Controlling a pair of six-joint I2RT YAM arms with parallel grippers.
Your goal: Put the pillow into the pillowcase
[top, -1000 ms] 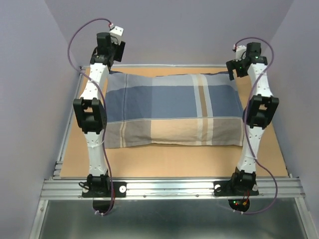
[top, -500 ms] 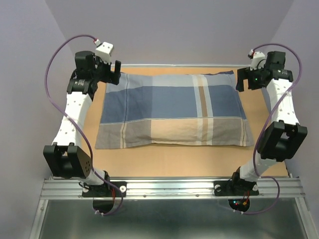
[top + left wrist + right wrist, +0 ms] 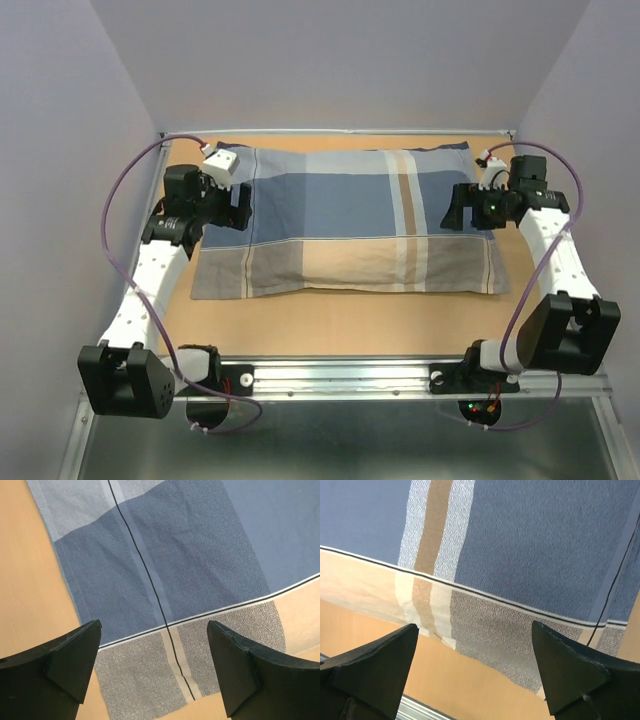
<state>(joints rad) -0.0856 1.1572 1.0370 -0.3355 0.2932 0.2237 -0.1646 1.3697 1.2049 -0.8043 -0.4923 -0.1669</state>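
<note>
The tan bench (image 3: 350,322) fills the middle of the top view, framed by a metal rail (image 3: 350,378) along its near edge where both arms are bolted. On the bench lies the pillowcase (image 3: 350,225), plaid face up and spread flat with its long side running left to right. It reaches nearly to the far edge. Broad slate-blue bands cover its far half, and paler tan and grey bands its near half. It looks softly filled, but no surface of the pillow shows in any view, so whether the pillow is inside cannot be told. The left arm (image 3: 150,280) leans out to the left and bends in over the pillowcase's left end. The right arm (image 3: 555,250) mirrors it at the right end. The left end effector (image 3: 153,630) hangs above the cloth near its left hem, its fingers spread wide with nothing between them. The right end effector (image 3: 474,627) is likewise wide open and empty, poised above the cloth just right of the tan-and-white stripe near the right end.
</note>
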